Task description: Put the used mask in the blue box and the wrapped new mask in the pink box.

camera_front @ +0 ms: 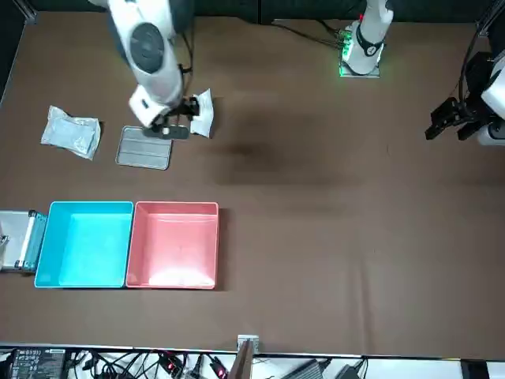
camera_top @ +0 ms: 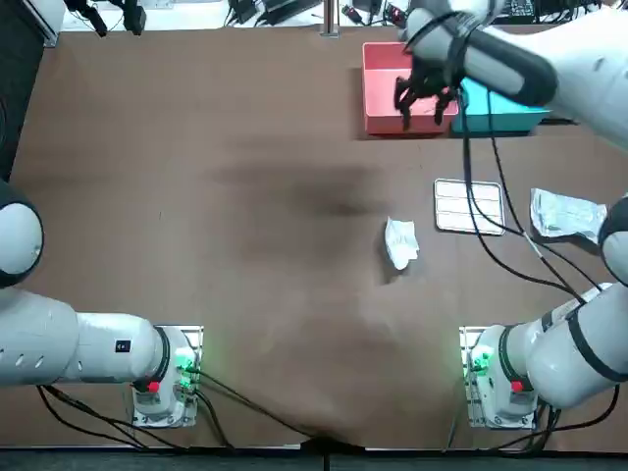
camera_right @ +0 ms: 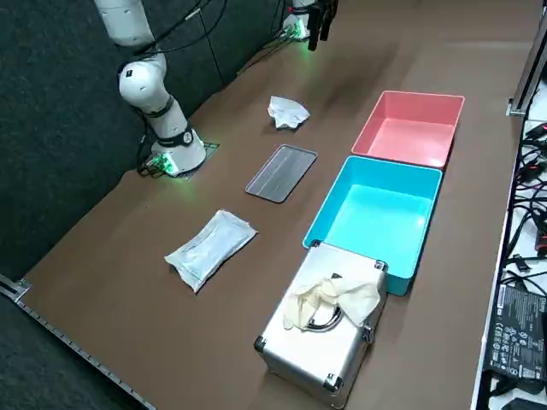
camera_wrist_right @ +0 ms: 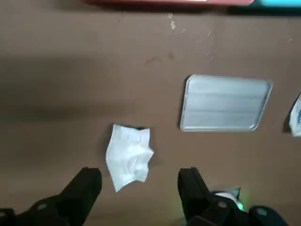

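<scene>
The right gripper (camera_front: 175, 122) hangs at the end of the white arm over the brown table (camera_front: 331, 205), seemingly raised off the surface, between a flat silver tray (camera_front: 144, 148) and the crumpled white used mask (camera_front: 203, 114), which shows just beside it. The wrapped new mask (camera_front: 72, 132) lies near the tray on its other side. Nearer the camera, the blue box (camera_front: 85, 245) and pink box (camera_front: 173, 241) sit touching side by side, a metal case (camera_front: 17, 241) against the blue one.
</scene>
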`<move>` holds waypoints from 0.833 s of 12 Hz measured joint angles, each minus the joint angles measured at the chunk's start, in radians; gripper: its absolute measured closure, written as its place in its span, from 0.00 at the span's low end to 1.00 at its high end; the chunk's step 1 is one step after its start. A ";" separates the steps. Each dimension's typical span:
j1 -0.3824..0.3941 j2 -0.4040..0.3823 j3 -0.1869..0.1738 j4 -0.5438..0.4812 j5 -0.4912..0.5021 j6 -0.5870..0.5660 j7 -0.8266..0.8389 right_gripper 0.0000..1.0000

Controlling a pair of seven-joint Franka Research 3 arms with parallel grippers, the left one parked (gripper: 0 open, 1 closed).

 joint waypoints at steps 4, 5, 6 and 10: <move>0.110 0.107 0.000 -0.032 0.061 0.046 0.090 0.00; 0.121 0.121 0.000 -0.053 0.081 0.078 0.095 0.00; 0.127 0.128 0.000 -0.082 0.093 0.114 0.095 0.00; 0.143 0.129 -0.001 -0.212 0.145 0.255 0.095 0.00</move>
